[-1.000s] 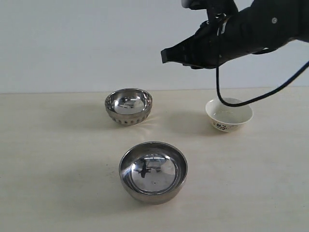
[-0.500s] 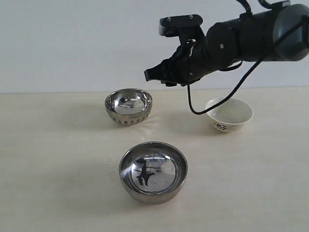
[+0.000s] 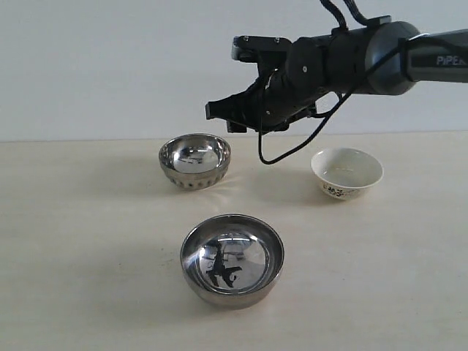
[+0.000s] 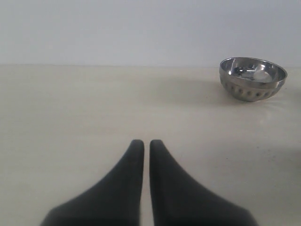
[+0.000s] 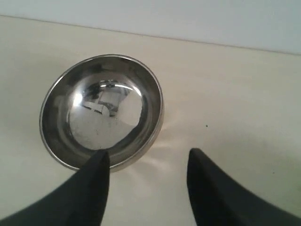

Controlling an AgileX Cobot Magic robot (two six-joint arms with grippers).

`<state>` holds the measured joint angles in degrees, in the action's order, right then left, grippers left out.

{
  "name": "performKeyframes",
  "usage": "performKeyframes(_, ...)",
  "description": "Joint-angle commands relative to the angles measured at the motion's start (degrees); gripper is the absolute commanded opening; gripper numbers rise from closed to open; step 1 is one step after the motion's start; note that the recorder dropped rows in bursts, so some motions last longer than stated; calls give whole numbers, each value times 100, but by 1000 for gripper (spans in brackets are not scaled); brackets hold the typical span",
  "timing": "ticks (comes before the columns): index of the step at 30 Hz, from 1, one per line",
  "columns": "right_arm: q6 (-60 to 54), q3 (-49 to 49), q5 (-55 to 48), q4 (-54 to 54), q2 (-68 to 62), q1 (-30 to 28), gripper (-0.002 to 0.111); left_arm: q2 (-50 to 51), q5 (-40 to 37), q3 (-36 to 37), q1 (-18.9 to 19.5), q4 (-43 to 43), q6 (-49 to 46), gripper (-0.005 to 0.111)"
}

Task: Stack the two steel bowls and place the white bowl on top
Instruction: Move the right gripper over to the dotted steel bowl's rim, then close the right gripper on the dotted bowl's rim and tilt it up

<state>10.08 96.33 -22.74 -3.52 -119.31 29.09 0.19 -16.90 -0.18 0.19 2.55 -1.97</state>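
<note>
Your right hand [image 3: 218, 115] hangs partly open, above and just right of the dimpled steel bowl [image 3: 194, 161] at far left, likely to straddle its rim. The plain steel bowl [image 3: 232, 259] sits near centre on the table [image 3: 73, 256], apart from the white bowl [image 3: 346, 172] at far right. Your left hand [image 4: 142, 143] is pressed together, empty.

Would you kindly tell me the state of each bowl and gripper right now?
Dimpled steel bowl: upright, empty, unstacked.
Plain steel bowl: upright, empty, unstacked.
White bowl: upright, empty, unstacked.
Left gripper: shut, empty.
Right gripper: open, empty, in the air.
</note>
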Motion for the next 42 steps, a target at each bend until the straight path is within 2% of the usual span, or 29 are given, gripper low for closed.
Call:
performKeyframes(1, 155, 519, -318, -131, -277, 9, 46, -19, -8, 18, 19, -21, 30, 4)
performKeyframes(15, 483, 1247, -409, -151, -1025, 9, 46, -19, -8, 18, 19, -21, 30, 4)
performKeyframes(37, 493, 1236, -55, -493, -1479, 22, 46, -19, -8, 18, 19, -21, 30, 4)
performKeyframes(42, 493, 1236, 287, -490, -1621, 129, 46, -19, -8, 18, 19, -21, 30, 4)
